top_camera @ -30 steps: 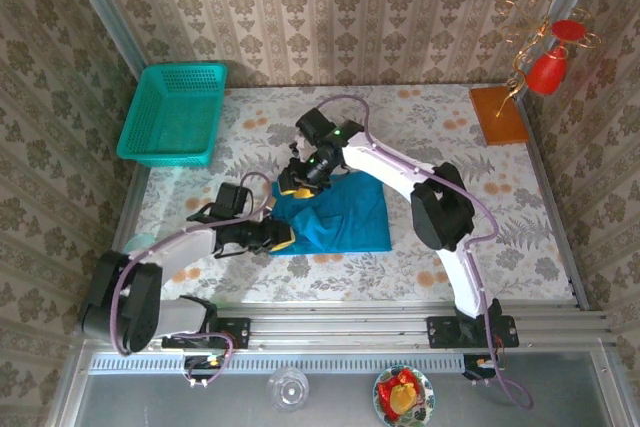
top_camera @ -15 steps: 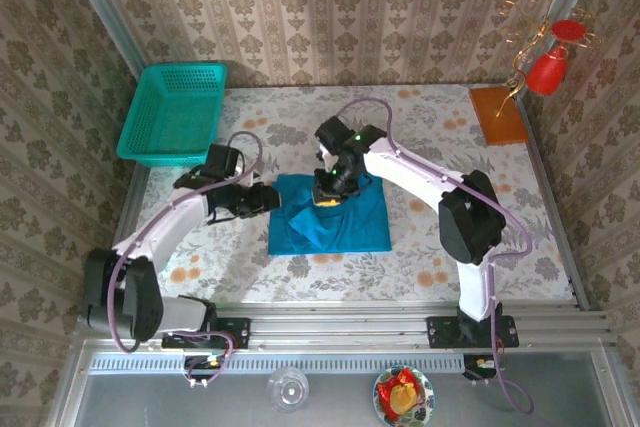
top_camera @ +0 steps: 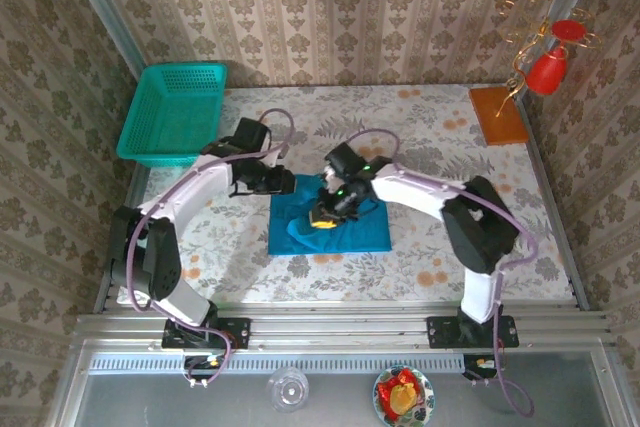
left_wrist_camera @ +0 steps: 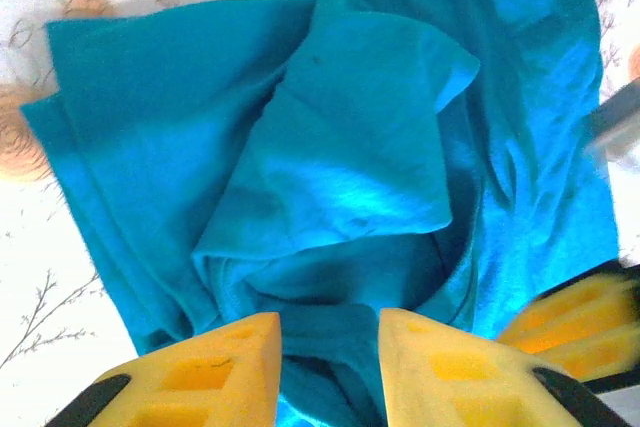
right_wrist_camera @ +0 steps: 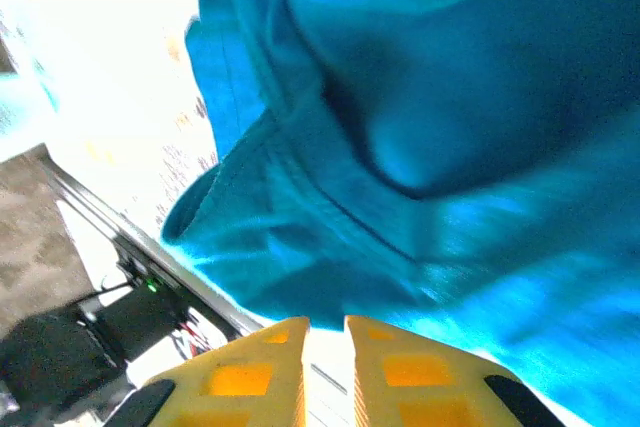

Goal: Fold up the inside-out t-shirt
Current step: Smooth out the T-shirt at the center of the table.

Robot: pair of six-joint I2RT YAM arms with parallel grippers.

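The inside-out t-shirt [top_camera: 358,229] lies as a teal-blue, roughly square bundle in the middle of the flowered table [top_camera: 440,137]. My left gripper [top_camera: 288,184] hovers at its far left corner. In the left wrist view its yellow fingers [left_wrist_camera: 215,362] stand apart, and the left gripper [left_wrist_camera: 330,332] is open over a rumpled fold of the t-shirt [left_wrist_camera: 350,147]. My right gripper [top_camera: 322,217] sits on the shirt's left half. In the right wrist view the right gripper [right_wrist_camera: 325,325] is nearly closed, its tips over the edge of the t-shirt [right_wrist_camera: 450,97] with no cloth between them.
A turquoise mesh basket [top_camera: 175,112] stands at the far left corner. An orange block [top_camera: 498,115] lies at the far right, with red ornaments [top_camera: 548,69] above it. A metal rail [top_camera: 340,322] runs along the near edge, with a glass [top_camera: 289,387] and a plate of fruit [top_camera: 404,394] below it.
My left gripper left the shirt's near left corner and swung to its far left corner, its jaws widening. My right gripper closed and moved toward the near side.
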